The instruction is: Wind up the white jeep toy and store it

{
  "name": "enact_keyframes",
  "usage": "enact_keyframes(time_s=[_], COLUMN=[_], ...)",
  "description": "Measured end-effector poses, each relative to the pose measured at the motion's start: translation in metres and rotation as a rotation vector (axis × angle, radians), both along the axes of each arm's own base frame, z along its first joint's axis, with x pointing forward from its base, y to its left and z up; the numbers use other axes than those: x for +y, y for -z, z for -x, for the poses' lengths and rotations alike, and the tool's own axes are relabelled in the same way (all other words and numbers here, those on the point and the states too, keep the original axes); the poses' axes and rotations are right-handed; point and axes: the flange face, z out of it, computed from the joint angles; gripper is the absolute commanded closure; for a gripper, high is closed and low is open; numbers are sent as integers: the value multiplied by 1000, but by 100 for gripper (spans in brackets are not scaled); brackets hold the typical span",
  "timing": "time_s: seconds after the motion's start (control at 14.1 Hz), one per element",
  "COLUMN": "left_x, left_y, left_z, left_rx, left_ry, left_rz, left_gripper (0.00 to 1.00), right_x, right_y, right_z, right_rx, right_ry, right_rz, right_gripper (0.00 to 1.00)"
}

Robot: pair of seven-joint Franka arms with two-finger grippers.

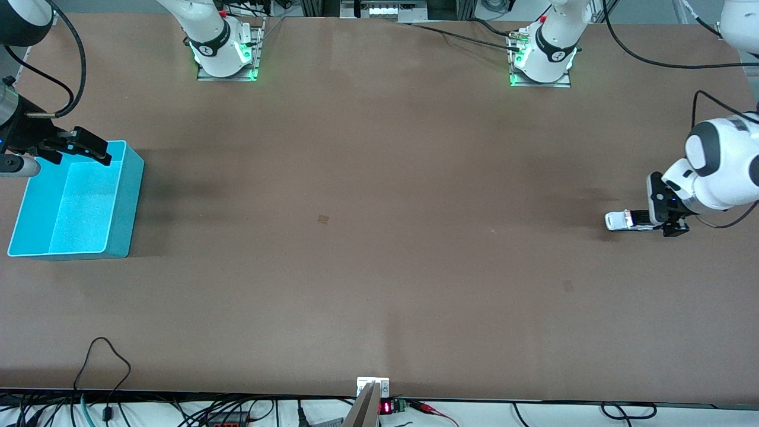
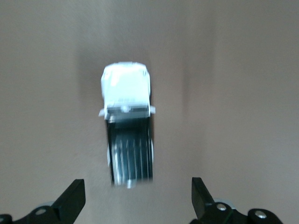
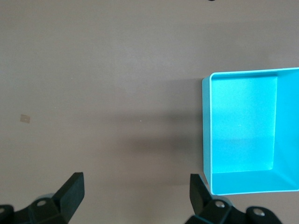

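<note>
Front view shows the white jeep toy (image 1: 627, 220) resting on the brown table (image 1: 367, 249) toward the left arm's end, about midway between the robots' bases and the front camera's edge. The left gripper (image 1: 664, 220) sits low at the jeep's black-roofed end, with the white hood pointing away from it toward the table's middle. In the left wrist view the jeep toy (image 2: 127, 126) lies flat on the tabletop, wheels down, and the 2 black fingertips (image 2: 70, 198) stand spread wide, 1 on each side, neither touching the car; the gripper is released and holds nothing. The picture there is slightly smeared, so finer details of the car are hard to make out. At the right arm's end of the table stands the turquoise bin (image 1: 127, 196), well apart from the jeep. The right gripper (image 1: 89, 145) hangs over the bin's rim on the side nearest the robots' bases. In the right wrist view its fingertips (image 3: 70, 191) are also spread apart with nothing between them, and the bin (image 3: 206, 135) shows a bare turquoise floor.
</note>
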Motion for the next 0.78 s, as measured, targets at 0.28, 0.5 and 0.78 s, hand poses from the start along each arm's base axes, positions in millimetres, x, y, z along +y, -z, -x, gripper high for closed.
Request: enact_keyframes(time_s=[0.28, 0.5, 0.78], left_x=[-29, -52, -106], left_y=[-59, -80, -120], left_z=[-27, -38, -50], left_rx=[49, 58, 101], left_ry=[-115, -273, -506], left_rz=[-22, -48, -102], left_gripper=[0, 0, 0], right_x=[0, -1, -1], right_y=[0, 0, 1], right_z=[0, 0, 0], right_rx=[0, 1, 4], right_ry=[1, 1, 1], right_rz=[0, 0, 0], right_gripper=[0, 0, 0])
